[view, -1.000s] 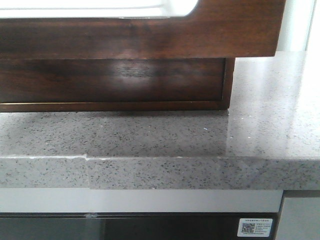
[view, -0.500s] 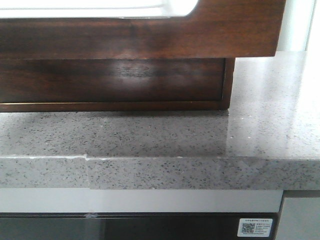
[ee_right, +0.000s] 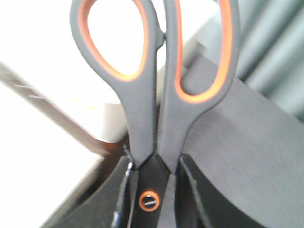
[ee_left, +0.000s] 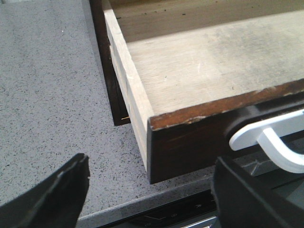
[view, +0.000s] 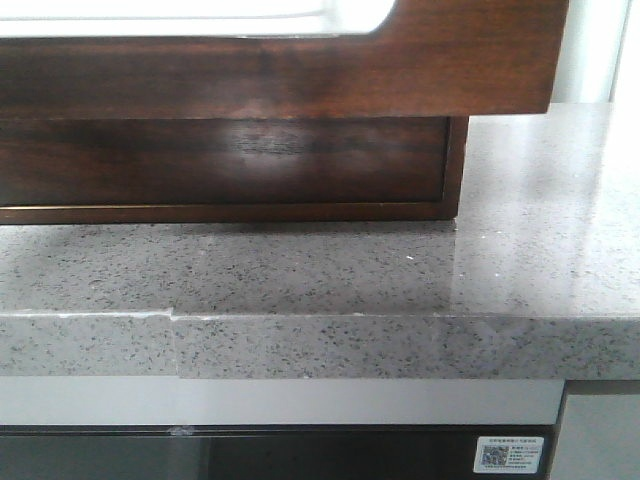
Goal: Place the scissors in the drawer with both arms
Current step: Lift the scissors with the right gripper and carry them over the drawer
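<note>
The dark reddish-brown drawer (view: 300,75) stands pulled out over the counter in the front view, its whitish opening along the top edge. In the left wrist view its pale side wall (ee_left: 128,80) and bare wooden floor show, with nothing inside, and a white handle (ee_left: 270,135) on its dark front. My left gripper (ee_left: 152,164) is open and empty, its fingers either side of the drawer's front corner, not touching it. My right gripper (ee_right: 149,190) is shut on the scissors (ee_right: 147,109), grey handles with orange lining, gripped near the pivot screw. Neither gripper shows in the front view.
The grey speckled stone counter (view: 300,270) carries the dark wooden cabinet body (view: 220,160) under the drawer. The counter's front edge has a seam at the left. A QR sticker (view: 510,455) sits on the dark panel below.
</note>
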Motion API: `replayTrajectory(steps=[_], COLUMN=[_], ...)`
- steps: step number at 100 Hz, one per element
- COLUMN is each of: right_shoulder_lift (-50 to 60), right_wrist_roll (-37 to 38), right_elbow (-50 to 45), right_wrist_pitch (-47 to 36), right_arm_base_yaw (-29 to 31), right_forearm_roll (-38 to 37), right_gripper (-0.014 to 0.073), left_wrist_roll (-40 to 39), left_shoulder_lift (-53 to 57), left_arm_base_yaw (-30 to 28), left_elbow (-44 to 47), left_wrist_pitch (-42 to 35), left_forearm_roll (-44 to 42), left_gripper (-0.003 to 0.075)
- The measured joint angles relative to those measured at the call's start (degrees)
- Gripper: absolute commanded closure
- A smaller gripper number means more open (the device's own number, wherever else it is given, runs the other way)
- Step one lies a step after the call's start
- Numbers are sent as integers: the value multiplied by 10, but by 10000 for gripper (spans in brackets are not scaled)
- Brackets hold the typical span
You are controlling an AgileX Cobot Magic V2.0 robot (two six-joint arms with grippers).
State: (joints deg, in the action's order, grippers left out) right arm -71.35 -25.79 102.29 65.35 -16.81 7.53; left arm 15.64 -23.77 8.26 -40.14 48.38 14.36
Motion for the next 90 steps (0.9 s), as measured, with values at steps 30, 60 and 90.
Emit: replayTrajectory(steps=[30,60,90], right_shoulder_lift=[-42,-140,-223], right_wrist_roll=[-109,-211,-231], right_elbow=[0,0,0], right_wrist_pitch=[-16,-17,13], right_arm_base_yaw=[-185,-241,-247], right_forearm_roll=[6,4,-56], right_gripper=[522,522,522], left_wrist_roll=[0,0,0], left_shoulder_lift=[0,0,0], left_arm_base_yaw=[0,0,0], left_elbow=[0,0,0], left_wrist_pitch=[0,0,0], left_forearm_roll=[0,0,0], left_gripper=[209,209,209])
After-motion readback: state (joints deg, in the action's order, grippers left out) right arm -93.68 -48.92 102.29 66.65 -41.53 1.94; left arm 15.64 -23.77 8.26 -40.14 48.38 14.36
